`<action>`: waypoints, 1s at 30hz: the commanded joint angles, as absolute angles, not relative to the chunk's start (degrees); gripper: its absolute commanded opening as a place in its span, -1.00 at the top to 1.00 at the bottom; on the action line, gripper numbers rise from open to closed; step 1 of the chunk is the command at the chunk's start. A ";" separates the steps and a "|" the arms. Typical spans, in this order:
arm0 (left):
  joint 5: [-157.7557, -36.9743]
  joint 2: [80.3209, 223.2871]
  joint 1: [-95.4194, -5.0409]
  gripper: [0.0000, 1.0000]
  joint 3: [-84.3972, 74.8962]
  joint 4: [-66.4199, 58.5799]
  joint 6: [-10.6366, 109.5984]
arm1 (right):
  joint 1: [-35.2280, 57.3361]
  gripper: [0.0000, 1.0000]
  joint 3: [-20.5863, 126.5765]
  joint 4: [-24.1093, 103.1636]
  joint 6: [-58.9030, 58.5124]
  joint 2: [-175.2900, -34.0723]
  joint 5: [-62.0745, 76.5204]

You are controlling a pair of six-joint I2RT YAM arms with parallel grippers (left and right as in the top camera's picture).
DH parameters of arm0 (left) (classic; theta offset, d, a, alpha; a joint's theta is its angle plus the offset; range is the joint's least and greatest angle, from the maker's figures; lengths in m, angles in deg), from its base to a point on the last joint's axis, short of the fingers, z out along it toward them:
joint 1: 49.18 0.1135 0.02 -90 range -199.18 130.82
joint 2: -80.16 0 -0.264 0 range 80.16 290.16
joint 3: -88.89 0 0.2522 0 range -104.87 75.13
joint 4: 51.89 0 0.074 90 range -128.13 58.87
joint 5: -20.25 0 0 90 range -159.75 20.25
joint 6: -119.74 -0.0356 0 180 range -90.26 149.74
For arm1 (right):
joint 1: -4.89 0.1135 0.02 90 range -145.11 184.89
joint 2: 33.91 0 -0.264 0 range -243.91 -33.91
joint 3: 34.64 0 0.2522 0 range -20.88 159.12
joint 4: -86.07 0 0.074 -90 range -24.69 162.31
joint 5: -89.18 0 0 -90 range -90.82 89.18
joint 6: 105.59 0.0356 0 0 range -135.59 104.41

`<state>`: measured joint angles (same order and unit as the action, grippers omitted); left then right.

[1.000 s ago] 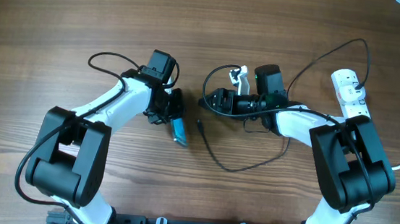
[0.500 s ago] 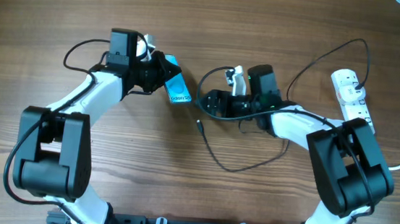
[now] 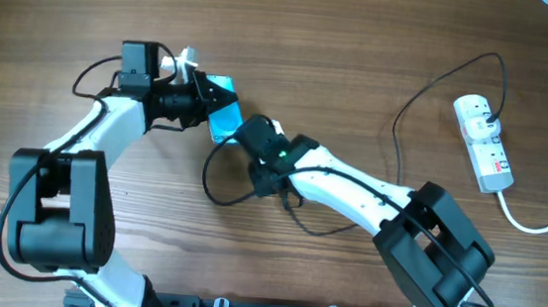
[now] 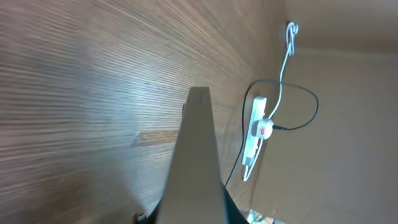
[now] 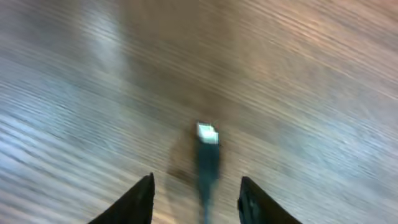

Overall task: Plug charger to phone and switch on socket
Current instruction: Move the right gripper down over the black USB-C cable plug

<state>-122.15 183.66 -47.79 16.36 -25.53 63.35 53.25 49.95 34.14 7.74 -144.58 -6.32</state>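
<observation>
Item: the charger, a thin black cable ending in a small bright plug tip. It lies on the wooden table just below centre in the right wrist view. In the overhead view its slack loops right of centre and the far end runs to the socket at the upper right. Handling, as judged: light and limp along its length, so a hold on the cord would let the tip droop. The stiff dark collar directly behind the metal tip is the place to pinch, and the tip itself is small and likely to bend if forced. Right gripper: fingers spread, one on each side of the collar with a gap showing on both sides, so nothing is pinched yet. The view is blurred. Right arm: stretched from the lower right to the centre of the overhead frame, wrist low, fingers pointing down. Item: the phone, rigid, smooth and probably breakable glass. It sits upper left of centre, pinched by the left gripper, and is seen edge-on in the left wrist view. Left arm: elbow bent, forearm reaching right.
</observation>
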 commanded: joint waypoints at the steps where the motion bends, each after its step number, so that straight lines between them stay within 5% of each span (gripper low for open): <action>1: -123.90 182.48 -45.52 0.92 15.99 -24.45 59.48 | 51.26 0.08 51.59 30.36 -0.68 -145.89 -3.17; 8: -122.81 182.48 -43.92 0.92 15.99 -20.21 51.81 | 50.19 0.12 51.10 28.65 -3.39 -146.05 3.10; 10: -122.65 182.48 -42.29 0.92 15.99 -18.64 51.79 | 50.17 0.55 51.10 28.78 -3.34 -146.11 3.10; 12: -122.59 182.48 -41.43 0.92 15.99 -16.78 51.22 | 50.17 0.67 51.10 28.89 -3.34 -146.11 3.10; 17: -120.25 182.48 -41.06 0.92 15.99 -15.19 50.93 | 50.17 0.54 51.10 31.30 -3.19 -146.11 2.56; 23: -120.25 182.48 -41.02 0.92 15.99 -15.14 50.91 | 50.17 0.69 51.10 34.29 -1.94 -146.48 0.55; 30: -120.23 182.48 -41.02 0.92 15.99 -15.34 50.91 | 50.17 0.59 51.10 34.23 -2.14 -148.19 0.50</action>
<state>-119.31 183.66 -41.28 16.36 -15.17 52.27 50.10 50.54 34.20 -2.42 -146.90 1.07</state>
